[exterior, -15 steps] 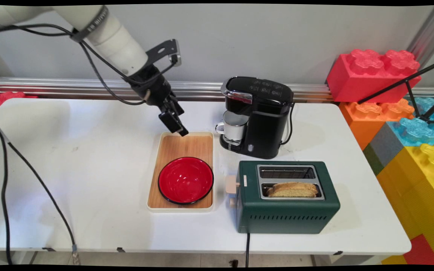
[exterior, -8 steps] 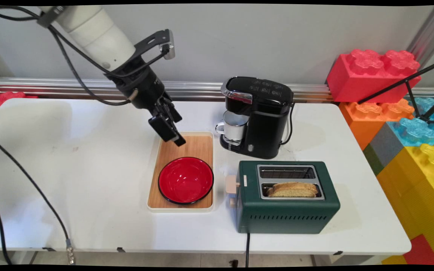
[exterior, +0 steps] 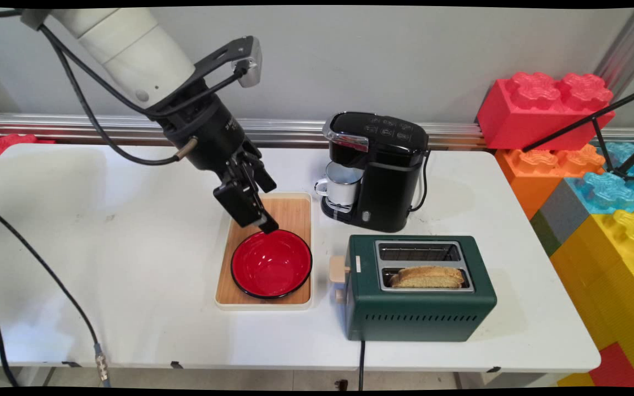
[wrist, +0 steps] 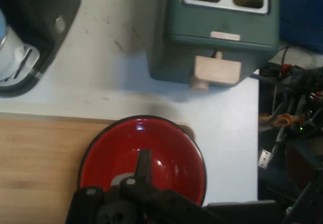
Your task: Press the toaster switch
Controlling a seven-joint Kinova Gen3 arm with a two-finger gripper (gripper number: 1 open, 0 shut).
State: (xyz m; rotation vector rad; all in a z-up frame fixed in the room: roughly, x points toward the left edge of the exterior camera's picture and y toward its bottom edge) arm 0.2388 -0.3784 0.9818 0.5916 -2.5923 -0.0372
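Note:
A red bowl (exterior: 271,264) with a black rim sits on the near half of a wooden tray (exterior: 290,212) in the middle of the table. My gripper (exterior: 269,226) is shut with nothing in it, tilted, its tips just above the bowl's far rim. In the hand view the bowl (wrist: 169,148) fills the lower middle, and the closed gripper (wrist: 143,159) points into it over the tray (wrist: 40,153).
A green toaster (exterior: 419,291) with a bread slice (exterior: 427,278) in its near slot stands right of the tray. Behind it, a black coffee machine (exterior: 377,165) holds a white mug (exterior: 342,186). Large toy blocks (exterior: 597,170) stack at the right. Cables hang at the left.
The gripper has come down and toward the near side, from the tray's far edge to the bowl's far rim. It stayed shut. Nothing on the table moved.

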